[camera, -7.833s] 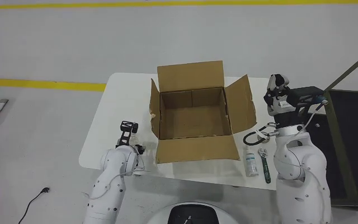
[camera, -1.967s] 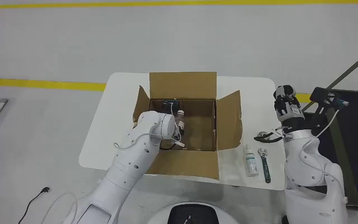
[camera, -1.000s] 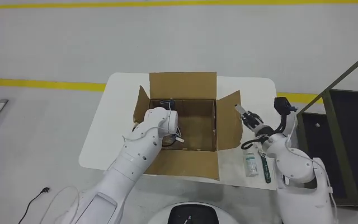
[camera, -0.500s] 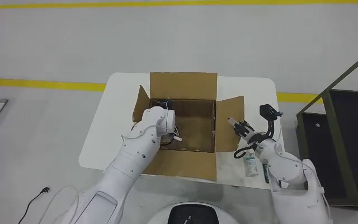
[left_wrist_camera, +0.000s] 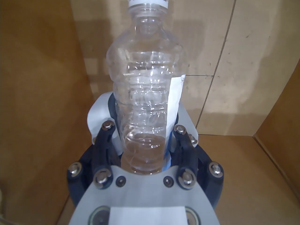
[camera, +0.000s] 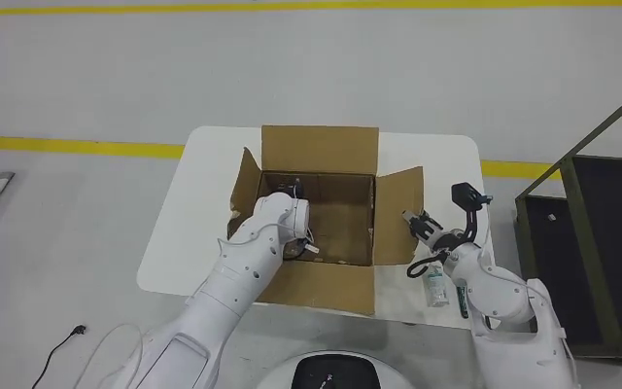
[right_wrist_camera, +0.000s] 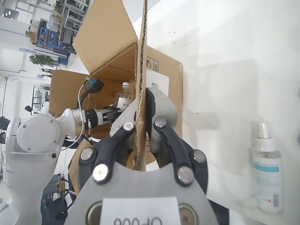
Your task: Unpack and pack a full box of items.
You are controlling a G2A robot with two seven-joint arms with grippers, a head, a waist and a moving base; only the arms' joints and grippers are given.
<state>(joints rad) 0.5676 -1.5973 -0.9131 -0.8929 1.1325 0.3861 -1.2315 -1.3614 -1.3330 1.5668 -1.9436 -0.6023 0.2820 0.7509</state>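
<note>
An open cardboard box (camera: 319, 149) stands in the middle of the white table (camera: 194, 214). My left gripper (left_wrist_camera: 144, 118) is inside the box near its far left corner, shut on the lower part of a clear plastic bottle (left_wrist_camera: 145, 71) with a white cap. The bottle points toward the box's inner walls. From above, the left gripper (camera: 289, 184) sits low in the box. My right gripper (right_wrist_camera: 141, 101) is shut on the edge of the box's right flap (right_wrist_camera: 140, 47), one finger on each face. The right gripper (camera: 413, 226) shows at that flap (camera: 397, 219).
A small spray bottle (camera: 436, 282) lies on the table near the front right, with a green wrench (camera: 461, 297) beside it. A black looped cable on the right arm shows by the flap. A dark rack (camera: 583, 243) stands past the table's right edge.
The left arm has come into the box with the bottle. The right arm swung in from the far right and closed on the right flap. In the last half second little moved.
</note>
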